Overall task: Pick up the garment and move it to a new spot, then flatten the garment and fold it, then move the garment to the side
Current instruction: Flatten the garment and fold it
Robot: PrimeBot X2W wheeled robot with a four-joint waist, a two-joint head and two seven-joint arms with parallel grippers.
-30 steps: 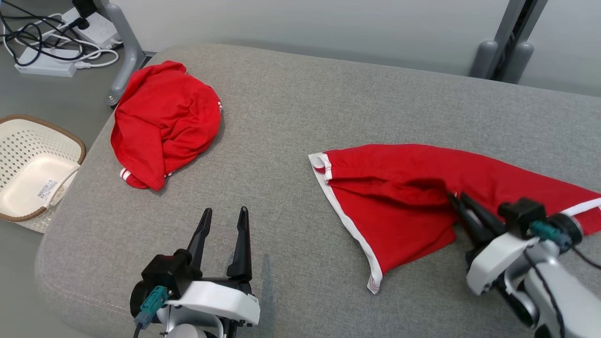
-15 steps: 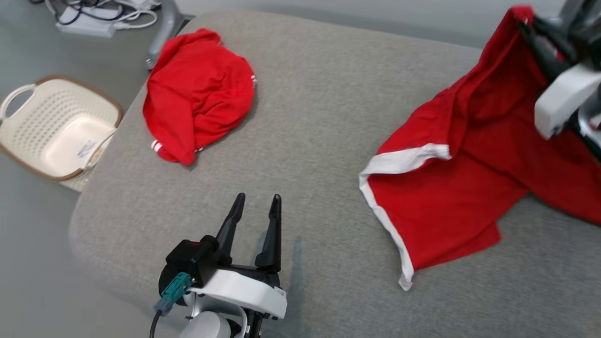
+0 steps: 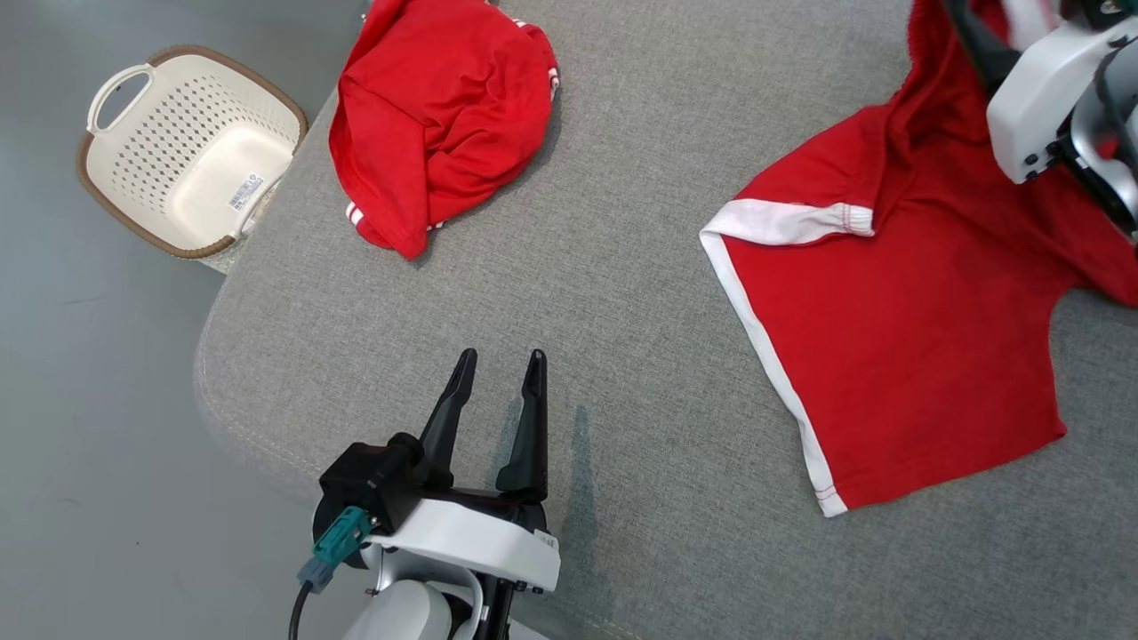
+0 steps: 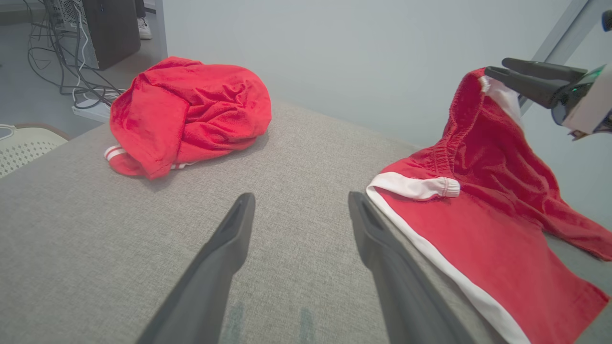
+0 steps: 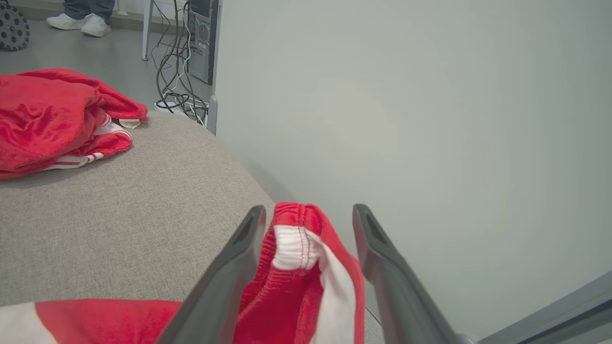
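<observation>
The garment point(image 3: 889, 356) is a pair of red shorts with white trim, lying mostly spread on the grey cushion point(image 3: 622, 267) at the right. Its waistband end point(image 4: 471, 95) still rises in a peak toward my right gripper point(image 4: 495, 67). In the right wrist view the jaws of that gripper point(image 5: 308, 212) stand apart, and the bunched red and white waistband point(image 5: 306, 248) sits between them, leaning on the left finger point(image 5: 239, 258). My left gripper point(image 3: 498, 360) hovers open over bare cushion near the front edge, left of the garment, with nothing between its fingers point(image 4: 229, 248).
A second crumpled red garment point(image 3: 444, 116) lies at the cushion's far left corner. A cream perforated basket point(image 3: 191, 151) stands on the floor beyond the left edge. A pale wall point(image 5: 430, 119) is close behind the right gripper. Cables point(image 5: 177, 57) and a person's shoes point(image 5: 81, 24) are on the floor.
The head camera has shifted. My right gripper lifted the garment's waistband up and toward the back, then its jaws opened. The left gripper stayed open and still.
</observation>
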